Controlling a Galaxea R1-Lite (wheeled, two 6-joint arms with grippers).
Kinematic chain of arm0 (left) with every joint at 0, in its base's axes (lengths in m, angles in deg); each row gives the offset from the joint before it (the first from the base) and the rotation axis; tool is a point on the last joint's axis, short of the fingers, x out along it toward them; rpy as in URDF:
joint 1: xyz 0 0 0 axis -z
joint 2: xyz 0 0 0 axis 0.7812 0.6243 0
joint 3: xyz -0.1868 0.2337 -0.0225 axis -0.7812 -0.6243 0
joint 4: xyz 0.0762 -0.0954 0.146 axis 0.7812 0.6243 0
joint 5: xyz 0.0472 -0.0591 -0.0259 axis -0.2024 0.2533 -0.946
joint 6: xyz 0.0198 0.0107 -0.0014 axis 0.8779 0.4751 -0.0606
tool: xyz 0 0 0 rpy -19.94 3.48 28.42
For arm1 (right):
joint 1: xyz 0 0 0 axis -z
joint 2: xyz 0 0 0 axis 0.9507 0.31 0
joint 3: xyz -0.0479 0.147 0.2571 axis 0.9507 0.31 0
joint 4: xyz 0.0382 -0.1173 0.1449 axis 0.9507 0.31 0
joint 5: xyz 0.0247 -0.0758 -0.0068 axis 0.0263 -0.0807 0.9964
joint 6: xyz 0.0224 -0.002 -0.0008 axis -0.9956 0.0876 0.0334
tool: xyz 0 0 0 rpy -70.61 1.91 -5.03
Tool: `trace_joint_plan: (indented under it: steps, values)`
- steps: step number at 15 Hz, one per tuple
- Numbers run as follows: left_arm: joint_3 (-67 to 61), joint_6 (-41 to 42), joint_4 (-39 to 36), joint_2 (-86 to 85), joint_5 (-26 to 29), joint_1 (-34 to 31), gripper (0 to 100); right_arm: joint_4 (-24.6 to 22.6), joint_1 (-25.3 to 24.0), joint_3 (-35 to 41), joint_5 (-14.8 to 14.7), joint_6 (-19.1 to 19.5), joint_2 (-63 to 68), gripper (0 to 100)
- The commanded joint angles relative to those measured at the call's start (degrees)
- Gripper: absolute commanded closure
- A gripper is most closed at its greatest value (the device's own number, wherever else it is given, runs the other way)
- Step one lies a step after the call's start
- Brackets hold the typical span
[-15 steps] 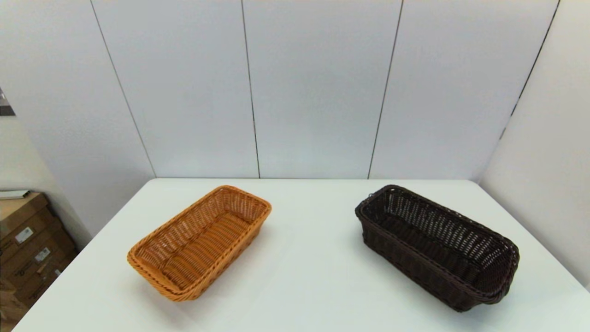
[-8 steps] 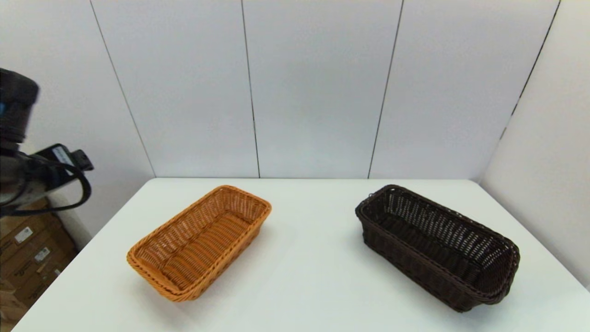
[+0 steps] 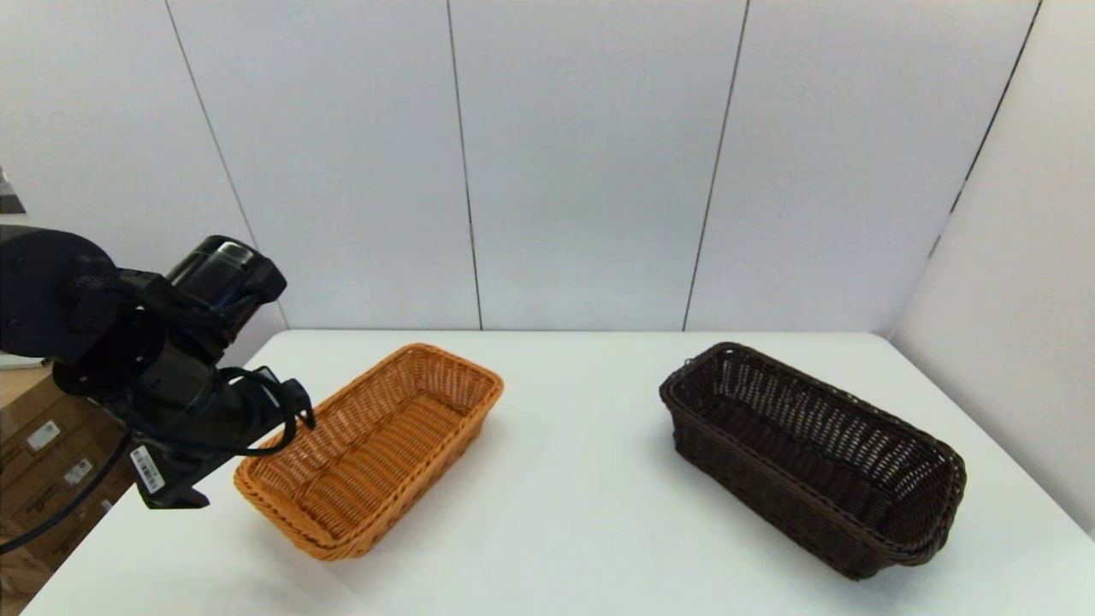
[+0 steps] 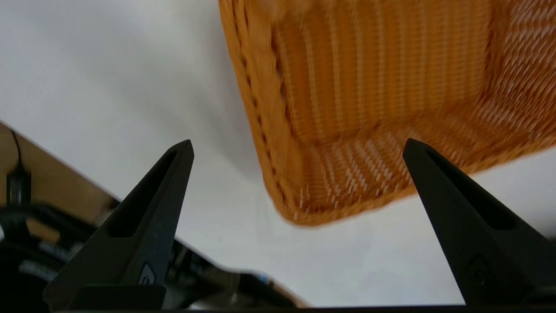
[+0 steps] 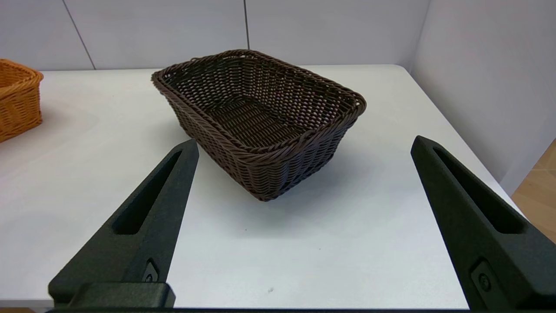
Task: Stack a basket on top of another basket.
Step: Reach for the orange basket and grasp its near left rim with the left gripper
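Observation:
The dark brown basket rests on the right side of the white table, and it is empty. To the left lies the orange-tan basket, also empty, a wide gap apart from the dark one. My left arm hangs just left of the orange basket's near corner. In the left wrist view my left gripper is open above that corner of the orange basket, holding nothing. My right gripper is open and empty, short of the dark basket, and is out of the head view.
Cardboard boxes stand on the floor beyond the table's left edge. Grey wall panels close the back, and a side wall runs close along the table's right edge. The orange basket's end shows in the right wrist view.
My left arm has come into the head view from the left and moved in beside the orange basket's near corner. Both baskets have stayed put.

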Motion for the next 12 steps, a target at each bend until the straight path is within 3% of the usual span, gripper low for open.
trace_joint_plan:
  steps: [1, 7, 12]
  values:
    - [-0.86, -0.44, 2.74, 0.31, 5.4, -0.59, 0, -0.04, 0.0, 0.05, 0.0, 0.0, 0.07, 0]
    - [-3.41, 8.7, 1.24, 5.67, 12.96, -9.9, 0, -0.04, 0.0, 0.05, 0.0, 0.0, -0.01, 0]
    - [-2.71, 13.62, -2.62, 9.71, 15.24, -10.87, 0, -0.04, 0.0, 0.05, 0.0, 0.0, -0.01, 0]
